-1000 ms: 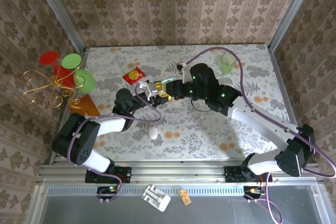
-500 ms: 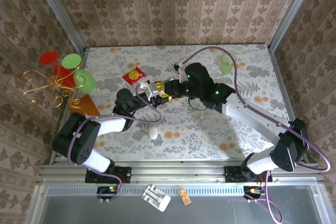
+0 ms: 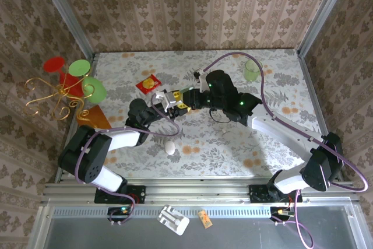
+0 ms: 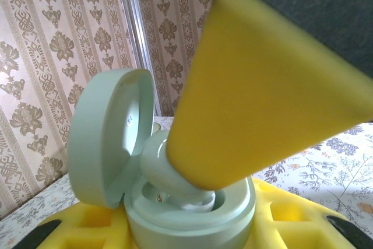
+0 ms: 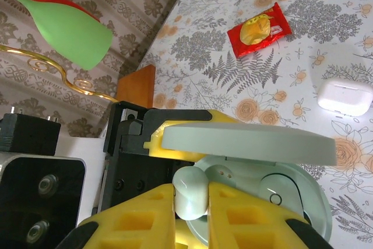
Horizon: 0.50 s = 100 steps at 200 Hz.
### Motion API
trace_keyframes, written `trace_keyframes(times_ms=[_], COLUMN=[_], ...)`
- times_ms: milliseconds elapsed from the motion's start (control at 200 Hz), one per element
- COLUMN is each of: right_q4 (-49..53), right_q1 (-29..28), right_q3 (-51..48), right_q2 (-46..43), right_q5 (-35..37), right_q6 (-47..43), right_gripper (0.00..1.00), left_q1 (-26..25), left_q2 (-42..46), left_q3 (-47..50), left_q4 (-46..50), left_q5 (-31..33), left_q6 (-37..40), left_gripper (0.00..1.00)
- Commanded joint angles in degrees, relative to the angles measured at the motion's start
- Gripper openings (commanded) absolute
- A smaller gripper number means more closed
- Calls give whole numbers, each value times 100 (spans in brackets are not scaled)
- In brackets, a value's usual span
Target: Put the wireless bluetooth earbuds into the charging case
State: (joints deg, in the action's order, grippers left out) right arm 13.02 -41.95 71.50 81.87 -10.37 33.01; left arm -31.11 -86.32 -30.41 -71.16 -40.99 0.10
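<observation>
Lid-open charging case (image 5: 274, 199) gripped by left end effector (image 3: 170, 98). Right end effector (image 5: 192, 207) clamped on earbud (image 5: 187, 192), held at case socket; seating possibly incomplete, partly hidden.

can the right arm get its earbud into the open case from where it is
Probably yes. The charging case has its lid swung open, clear of the wells. The earbud, pinched in the jaws of the right arm, sits at the case's rim over one well. Nothing shows between them.
</observation>
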Motion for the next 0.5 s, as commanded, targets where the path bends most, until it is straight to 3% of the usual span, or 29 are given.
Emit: trace_keyframes(times_ms=[0,105,305,495], right_q4=[193,234,377,503], right_q1=[-24,-24,-23,-23], right_q3=[-102,-86,30,150], right_q2=[-121,-124,-136,-142], right_q5=[-44,16,226,328], right_q6=[109,122,94,18], right_gripper=[18,19,30,32], left_q1=[-9,-9,-9,-9], left_q2=[-39,-16,6,28], left_q3=[-144,-149,-131,-105], left_q4=[-240,-237,-241,-240], left_q5=[44,37,23,39], left_q6=[113,115,118,146], left_gripper=[9,8,9,9])
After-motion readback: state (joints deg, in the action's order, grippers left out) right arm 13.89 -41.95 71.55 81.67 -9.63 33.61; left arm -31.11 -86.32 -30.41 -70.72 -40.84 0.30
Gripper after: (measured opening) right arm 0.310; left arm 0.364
